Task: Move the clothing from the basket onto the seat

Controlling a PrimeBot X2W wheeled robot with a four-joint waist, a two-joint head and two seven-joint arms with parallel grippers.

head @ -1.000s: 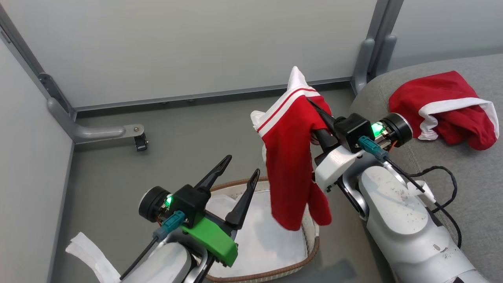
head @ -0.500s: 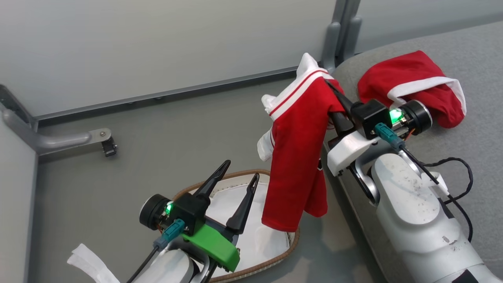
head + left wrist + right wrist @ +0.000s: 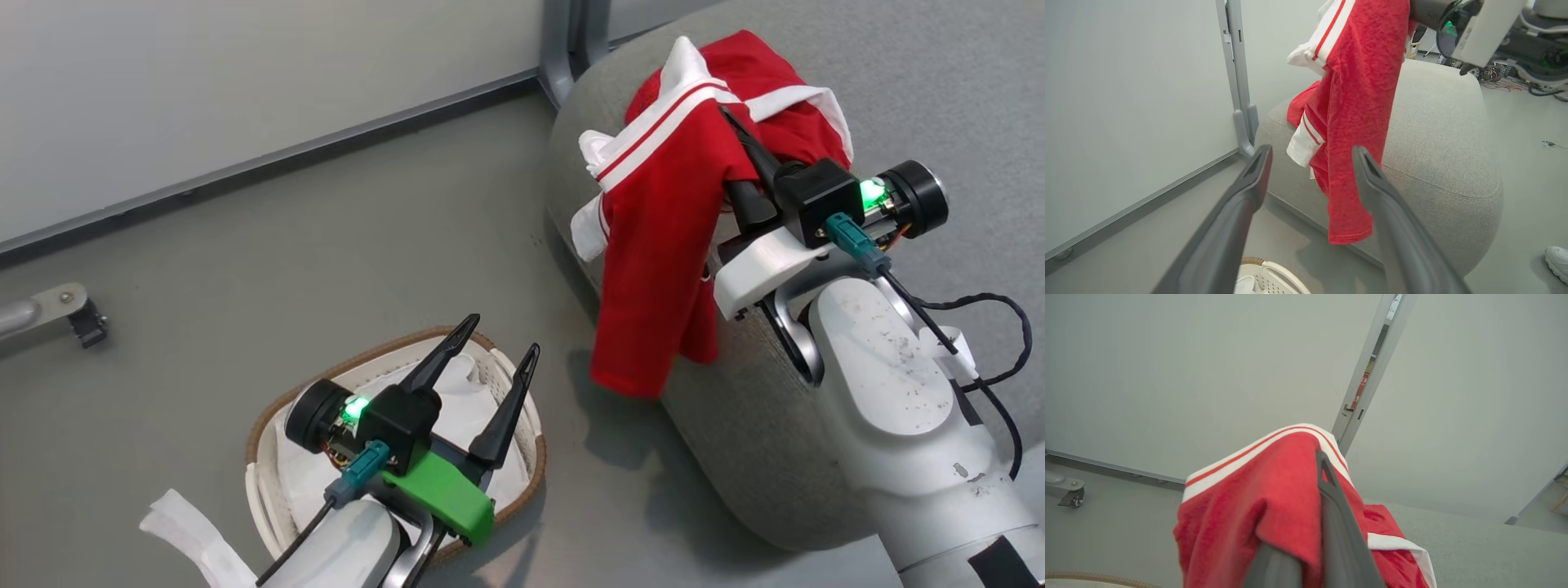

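Held garment (image 3: 653, 245) covers one right jaw; basket (image 3: 258, 490) partly hidden.

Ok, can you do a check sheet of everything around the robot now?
Surface: grey floor.
Job's things: red white-striped garment hangs from right claw at the edge of the big grey fabric seat; second red garment lies on it; oval cream plastic basket holds white liner sheet.
Clutter: white strip by left arm.
Claws: left claw open above basket; right claw shut on striped garment.
Cables: black cable loops beside right arm.
Surroundings: pale wall panels.
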